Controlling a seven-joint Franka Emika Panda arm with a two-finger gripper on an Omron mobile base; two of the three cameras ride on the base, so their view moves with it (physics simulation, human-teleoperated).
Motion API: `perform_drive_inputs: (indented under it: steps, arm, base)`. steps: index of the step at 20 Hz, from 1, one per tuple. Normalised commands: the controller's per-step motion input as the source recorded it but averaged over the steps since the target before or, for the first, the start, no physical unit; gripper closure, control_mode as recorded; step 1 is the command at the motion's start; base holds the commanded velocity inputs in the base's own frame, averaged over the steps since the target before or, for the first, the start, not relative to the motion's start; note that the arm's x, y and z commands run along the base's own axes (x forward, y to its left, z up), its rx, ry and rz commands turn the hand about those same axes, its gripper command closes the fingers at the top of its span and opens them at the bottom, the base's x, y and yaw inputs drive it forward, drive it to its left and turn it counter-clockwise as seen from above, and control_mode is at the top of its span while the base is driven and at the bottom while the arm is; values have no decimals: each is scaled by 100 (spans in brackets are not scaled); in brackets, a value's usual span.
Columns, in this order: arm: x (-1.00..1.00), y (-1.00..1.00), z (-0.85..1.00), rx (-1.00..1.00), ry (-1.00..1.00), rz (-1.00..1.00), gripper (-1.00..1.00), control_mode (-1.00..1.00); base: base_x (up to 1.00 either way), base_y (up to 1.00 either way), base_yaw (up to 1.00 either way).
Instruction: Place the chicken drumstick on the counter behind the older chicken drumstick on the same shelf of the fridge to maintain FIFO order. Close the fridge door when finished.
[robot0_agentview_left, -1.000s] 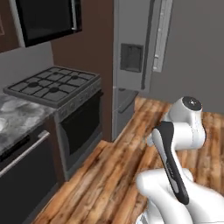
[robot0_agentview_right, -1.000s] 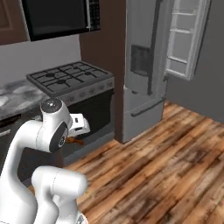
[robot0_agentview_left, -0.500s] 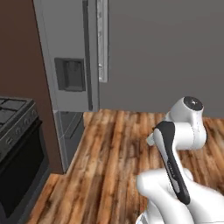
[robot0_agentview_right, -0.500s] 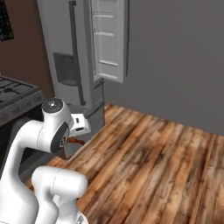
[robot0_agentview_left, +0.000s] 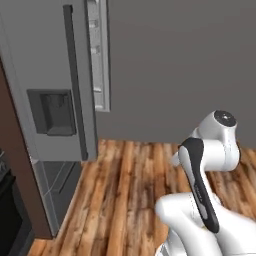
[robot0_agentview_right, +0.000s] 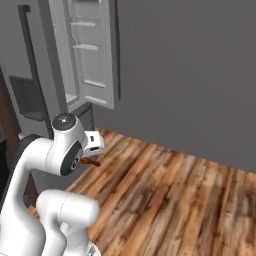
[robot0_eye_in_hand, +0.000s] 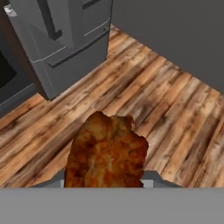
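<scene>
Meanwhile the base swung right: stove mostly out of view, fridge (robot0_agentview_left: 47, 115) nearer, door open. Gripper (robot0_agentview_right: 91, 161) clamped the chicken drumstick (robot0_eye_in_hand: 107, 153) (carried low, above floor); shelving should follow.

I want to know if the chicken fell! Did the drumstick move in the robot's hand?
No. The chicken drumstick hangs below the end effector as before; the base turned.

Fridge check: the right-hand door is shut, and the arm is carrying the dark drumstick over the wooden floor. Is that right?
Not quite. The fridge has its right-hand door swung open; the right base view shows the door's inner shelves. The rest holds: in the hand view the chicken drumstick sits in the gripper above the wooden floor.
</scene>
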Motion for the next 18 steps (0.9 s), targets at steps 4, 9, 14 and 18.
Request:
perform_drive_inputs:
  steps: [4,9,14,18]
  arm:
    - [0,0,0,0,0,0,100,100]
    - [0,0,0,0,0,0,100,100]
    - [0,0,0,0,0,0,100,100]
    - [0,0,0,0,0,0,100,100]
  base:
    - [100,-55,35]
    - [97,-66,52]
    - [85,-62,56]
    - [68,-67,56]
